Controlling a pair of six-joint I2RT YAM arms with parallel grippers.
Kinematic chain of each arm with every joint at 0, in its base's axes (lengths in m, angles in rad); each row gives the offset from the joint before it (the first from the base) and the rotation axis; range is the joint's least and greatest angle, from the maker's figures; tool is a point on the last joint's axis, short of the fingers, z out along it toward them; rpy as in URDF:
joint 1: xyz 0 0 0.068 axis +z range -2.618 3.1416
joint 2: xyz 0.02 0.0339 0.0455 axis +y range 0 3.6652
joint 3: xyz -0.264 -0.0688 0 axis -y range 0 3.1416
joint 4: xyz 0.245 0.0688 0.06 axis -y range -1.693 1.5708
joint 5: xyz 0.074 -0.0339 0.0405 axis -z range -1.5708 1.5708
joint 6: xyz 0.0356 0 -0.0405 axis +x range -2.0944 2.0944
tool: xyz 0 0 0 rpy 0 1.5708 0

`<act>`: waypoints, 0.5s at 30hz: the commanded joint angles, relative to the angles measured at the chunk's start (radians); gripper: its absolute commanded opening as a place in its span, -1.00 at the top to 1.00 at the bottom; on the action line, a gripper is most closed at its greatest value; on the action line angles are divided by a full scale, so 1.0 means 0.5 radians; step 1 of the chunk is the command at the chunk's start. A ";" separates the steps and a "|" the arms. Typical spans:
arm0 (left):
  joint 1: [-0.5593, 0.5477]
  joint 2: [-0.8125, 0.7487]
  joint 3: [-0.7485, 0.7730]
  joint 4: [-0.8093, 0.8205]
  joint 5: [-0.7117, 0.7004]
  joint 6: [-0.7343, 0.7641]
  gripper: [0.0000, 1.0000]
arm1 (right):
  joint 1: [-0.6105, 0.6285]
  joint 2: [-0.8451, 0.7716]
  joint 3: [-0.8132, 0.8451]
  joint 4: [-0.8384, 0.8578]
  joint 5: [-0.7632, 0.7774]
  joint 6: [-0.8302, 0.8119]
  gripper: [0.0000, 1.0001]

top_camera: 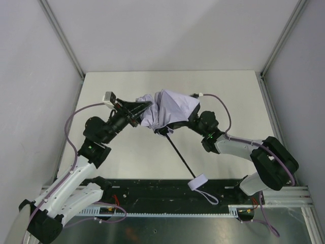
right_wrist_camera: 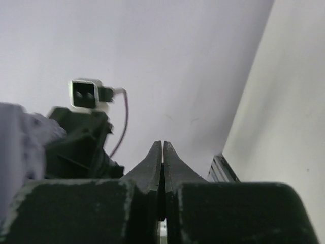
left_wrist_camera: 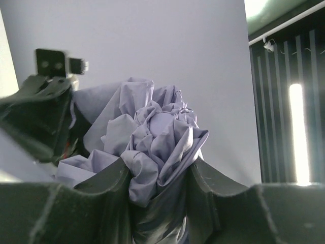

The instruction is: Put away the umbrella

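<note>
The umbrella's pale lavender canopy (top_camera: 170, 109) is bunched up over the middle of the table. Its thin black shaft (top_camera: 180, 155) runs down to the lavender handle (top_camera: 197, 182) and wrist loop (top_camera: 209, 196) at the near edge. My left gripper (top_camera: 143, 107) is shut on a fold of the canopy (left_wrist_camera: 157, 132), which fills the gap between its jaws (left_wrist_camera: 157, 178). My right gripper (top_camera: 189, 117) is at the canopy's right side, its tips partly hidden by fabric. In the right wrist view its jaws (right_wrist_camera: 162, 145) are pressed together with nothing seen between them, and the fabric (right_wrist_camera: 20, 137) is to their left.
The white table (top_camera: 127, 157) is enclosed by grey walls with metal corner posts (top_camera: 61, 38). A black rail (top_camera: 152, 190) runs along the near edge under the handle. The right arm's wrist (left_wrist_camera: 40, 112) shows close to the left of the canopy in the left wrist view.
</note>
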 commanded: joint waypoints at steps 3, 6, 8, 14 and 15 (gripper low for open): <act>-0.011 -0.110 -0.158 0.207 0.089 -0.145 1.00 | -0.359 -0.147 0.041 0.248 -0.038 -0.077 1.00; -0.001 -0.160 -0.226 0.116 0.040 -0.123 1.00 | -0.474 -0.384 -0.020 0.103 -0.023 -0.222 1.00; 0.009 -0.161 -0.223 0.044 0.013 -0.079 1.00 | -0.480 -0.535 -0.034 -0.010 0.007 -0.326 1.00; 0.012 -0.080 -0.102 -0.306 -0.058 0.111 1.00 | -0.302 -0.884 0.047 -0.318 0.149 -0.825 1.00; 0.012 -0.074 -0.078 -0.383 -0.085 0.148 1.00 | -0.248 -0.908 0.103 -0.399 0.158 -0.933 1.00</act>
